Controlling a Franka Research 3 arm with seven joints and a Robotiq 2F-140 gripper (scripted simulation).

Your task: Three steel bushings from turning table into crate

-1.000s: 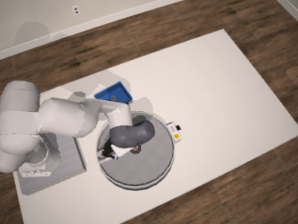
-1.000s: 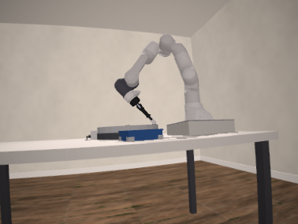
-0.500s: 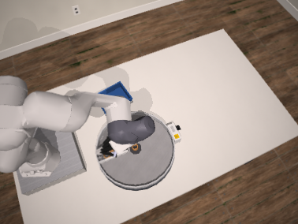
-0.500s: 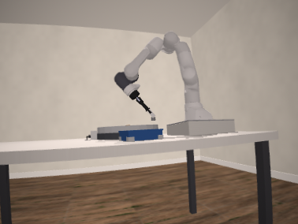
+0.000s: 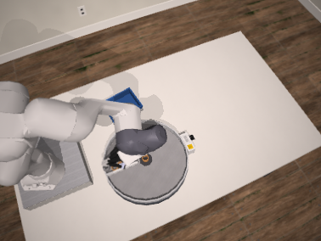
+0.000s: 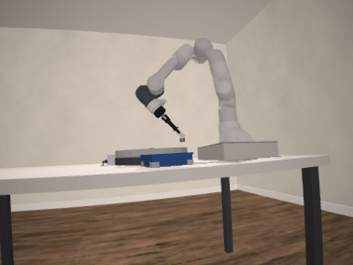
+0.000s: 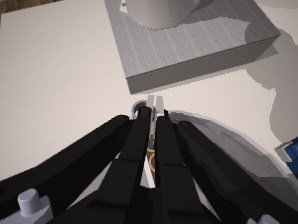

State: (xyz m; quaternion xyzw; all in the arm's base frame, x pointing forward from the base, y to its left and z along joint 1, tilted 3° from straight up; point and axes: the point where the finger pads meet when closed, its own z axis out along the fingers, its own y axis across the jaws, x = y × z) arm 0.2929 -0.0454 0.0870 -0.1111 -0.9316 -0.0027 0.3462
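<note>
My fingers are clamped on 1 steel bushing. Likely stiff, slippery, fairly light; a wall pinch should suit, though it could swivel.
</note>
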